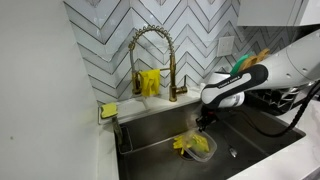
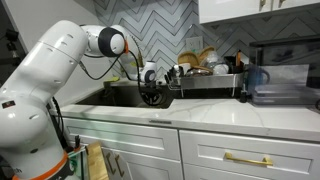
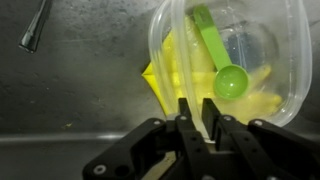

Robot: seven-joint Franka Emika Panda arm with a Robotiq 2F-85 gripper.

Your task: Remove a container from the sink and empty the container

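Observation:
The container (image 3: 235, 50) is a clear rectangular plastic bowl, seen tilted in the wrist view. A green measuring spoon (image 3: 228, 80) lies inside it, and a yellow glove (image 3: 160, 80) shows beneath and behind it. My gripper (image 3: 199, 108) has its two black fingers close together on the bowl's near rim. In an exterior view the gripper (image 1: 205, 123) reaches down into the sink (image 1: 150, 135), just above the container (image 1: 203, 145) and the glove (image 1: 183, 146). In an exterior view the gripper (image 2: 152, 95) sits low inside the sink (image 2: 120, 97), and the bowl is hidden.
A gold spring faucet (image 1: 150, 45) arches over the basin, with yellow gloves hanging on it and a yellow sponge (image 1: 108, 109) on the corner. A loaded dish rack (image 2: 210, 80) stands on the counter beside the sink. A metal spoon (image 3: 35, 25) lies on the basin floor.

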